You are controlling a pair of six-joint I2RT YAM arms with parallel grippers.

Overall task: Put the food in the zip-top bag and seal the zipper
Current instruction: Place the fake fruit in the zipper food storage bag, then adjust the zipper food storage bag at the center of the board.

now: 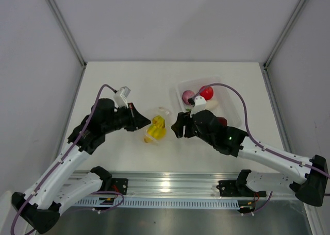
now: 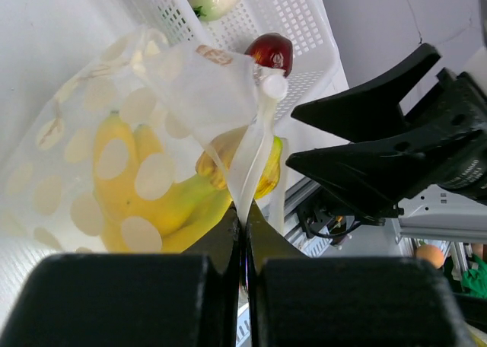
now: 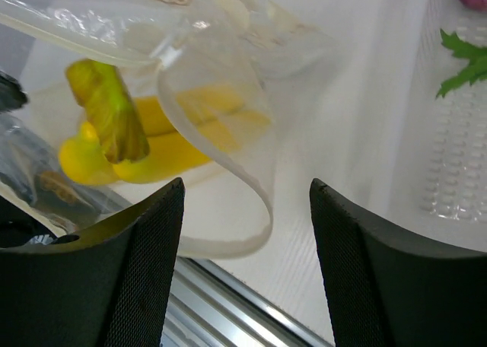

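White table (image 1: 129, 83) enclosed by pale grey walls (image 1: 170, 18), evenly lit.

Left gripper (image 2: 243, 229) pinched on zip-top bag (image 2: 194, 84) edge; banana bunch (image 2: 186, 206) inside; right gripper (image 2: 293, 138) agape beside.

Bag (image 2: 46, 134): clear, white polka dots, small brown logo patch. Banana bunch (image 2: 171, 210) inside: yellow, stem end olive-green to brown. Tray (image 2: 281, 12), 2 o'clock from the bag in top view: white, fine perforated grid. In it: apple (image 2: 270, 50) glossy dark red, onion (image 1: 188, 96) pink-purple, round fruit (image 1: 207, 93) bright red, leaf sprig (image 3: 464, 62) green. Left gripper (image 2: 243, 233) and right gripper (image 3: 246, 183): matte black. Arms (image 1: 67, 163): white, black joints. Cables (image 1: 242, 103): purple. Table (image 1: 118, 80): white.
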